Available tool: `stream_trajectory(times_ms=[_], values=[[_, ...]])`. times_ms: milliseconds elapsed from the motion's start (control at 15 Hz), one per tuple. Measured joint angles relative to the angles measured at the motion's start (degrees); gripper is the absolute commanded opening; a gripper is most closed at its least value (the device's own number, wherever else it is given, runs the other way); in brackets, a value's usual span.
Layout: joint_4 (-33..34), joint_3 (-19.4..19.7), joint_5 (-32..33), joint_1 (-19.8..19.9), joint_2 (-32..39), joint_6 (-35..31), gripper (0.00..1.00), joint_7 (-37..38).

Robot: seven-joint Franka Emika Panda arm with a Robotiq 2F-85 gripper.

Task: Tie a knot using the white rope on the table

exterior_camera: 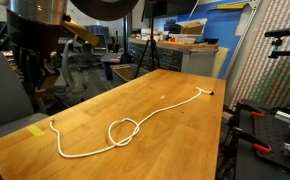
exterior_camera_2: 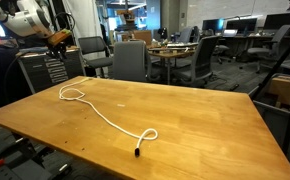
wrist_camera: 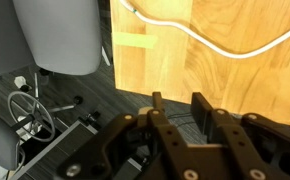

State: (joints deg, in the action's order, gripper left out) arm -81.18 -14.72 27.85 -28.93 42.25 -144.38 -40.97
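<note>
The white rope (exterior_camera: 123, 130) lies on the wooden table (exterior_camera: 175, 115) with one loose crossed loop near its middle and a small hook at its far end. In an exterior view it runs from a loop (exterior_camera_2: 73, 93) to a dark-tipped end near the table's front edge. My gripper (wrist_camera: 177, 100) is open and empty. It hangs beyond the table's end, over the dark floor, apart from the rope (wrist_camera: 215, 45). In an exterior view the gripper (exterior_camera: 33, 72) is high at the far left, above the table's corner.
A yellow tape piece (wrist_camera: 133, 41) sits near the table corner (exterior_camera: 35, 130). A grey chair (wrist_camera: 55, 35) stands on the floor beside the table. Office chairs (exterior_camera_2: 130, 60) and cluttered workbenches (exterior_camera: 175, 50) stand behind. Camera stands (exterior_camera: 275, 120) are at one side.
</note>
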Motion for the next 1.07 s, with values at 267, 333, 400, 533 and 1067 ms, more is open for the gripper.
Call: stream_trajectory(times_ms=[267, 333, 400, 533, 1067], values=[[-0.02, 0.01, -0.01, -0.34, 0.04, 0.09, 0.69, 0.01], [-0.11, -0.03, -0.29, -0.27, 0.23, 0.09, 0.77, 0.04], [-0.32, 0.00, -0.67, -0.16, 0.59, 0.27, 0.86, 0.19], [-0.54, 0.34, -1.58, 0.11, 1.88, 2.81, 1.00, 0.64], [-0.12, 0.18, -4.59, 0.64, 5.73, 17.37, 0.99, 0.86]])
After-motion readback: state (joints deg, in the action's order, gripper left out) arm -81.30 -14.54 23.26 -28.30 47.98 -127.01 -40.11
